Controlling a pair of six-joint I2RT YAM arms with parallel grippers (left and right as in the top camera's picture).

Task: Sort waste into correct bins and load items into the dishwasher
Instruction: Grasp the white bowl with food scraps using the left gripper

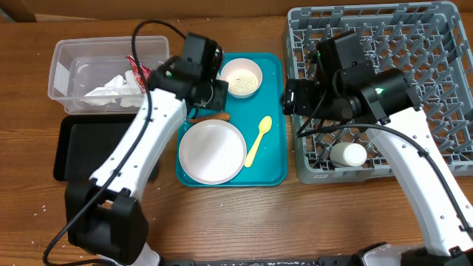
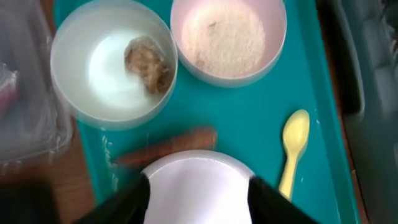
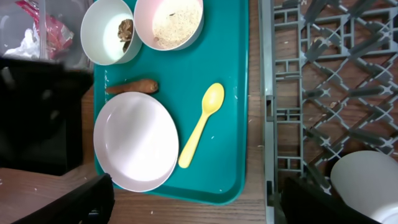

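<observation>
Orange-brown food stick (image 2: 166, 147) lies 6 o'clock of left gripper (image 2: 199, 190), axis 9-to-3. Its jaws stand apart, empty; right gripper (image 3: 199, 202) likewise, farther.

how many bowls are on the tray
2. The rice bowl sits at the tray's back edge; the crumb bowl is beside it, nearer the tub. Overhead, the left arm hides the crumb bowl.
</observation>
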